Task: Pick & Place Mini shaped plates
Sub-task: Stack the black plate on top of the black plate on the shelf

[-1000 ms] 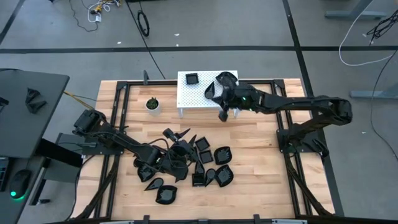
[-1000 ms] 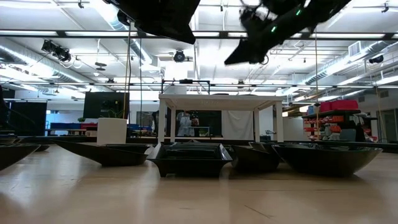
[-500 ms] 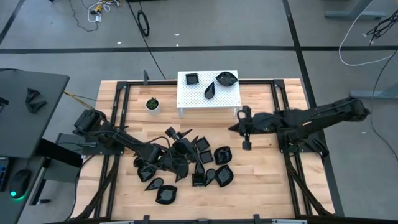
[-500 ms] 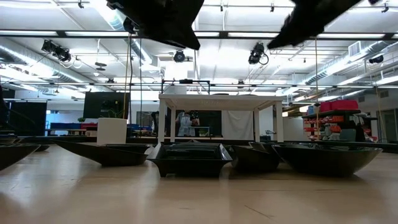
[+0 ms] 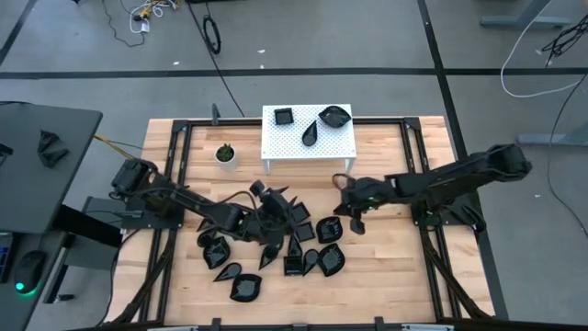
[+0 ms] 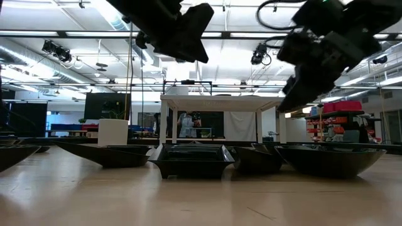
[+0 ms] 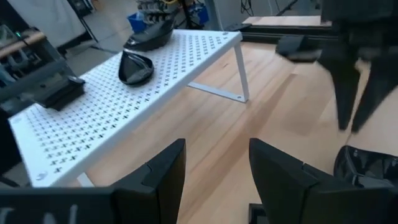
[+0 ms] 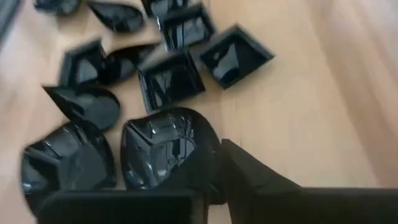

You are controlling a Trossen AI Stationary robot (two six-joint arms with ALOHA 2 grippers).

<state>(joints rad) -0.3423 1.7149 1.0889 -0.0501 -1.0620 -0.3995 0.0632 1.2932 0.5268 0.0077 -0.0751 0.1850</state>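
Note:
Several glossy black mini plates (image 5: pixel 308 241) lie in a loose pile on the table's middle, also seen in the low view (image 6: pixel 191 160). Three more rest on the white perforated stand (image 5: pixel 308 147): a square one (image 5: pixel 283 115), a teardrop (image 7: pixel 135 65) and a leaf shape (image 5: pixel 335 115). My left gripper (image 7: pixel 214 168) is open and empty above the pile's far side (image 5: pixel 269 197). My right gripper (image 5: pixel 351 219) is nearly shut and hovers above a rounded plate (image 8: pixel 168 149) at the pile's right side, clear of it (image 6: pixel 300 88).
A small white pot with a green plant (image 5: pixel 225 154) stands left of the stand. Black frame rails (image 5: pixel 179 156) run along the table's left and right sides. Bare wood lies near the pile's near side and between the pile and the stand.
My right gripper left the white stand, swung toward the table's right and near edge, then came back left and down over the pile's right side. My left gripper shifted a little toward the far edge above the pile. The plates on the stand stayed put.

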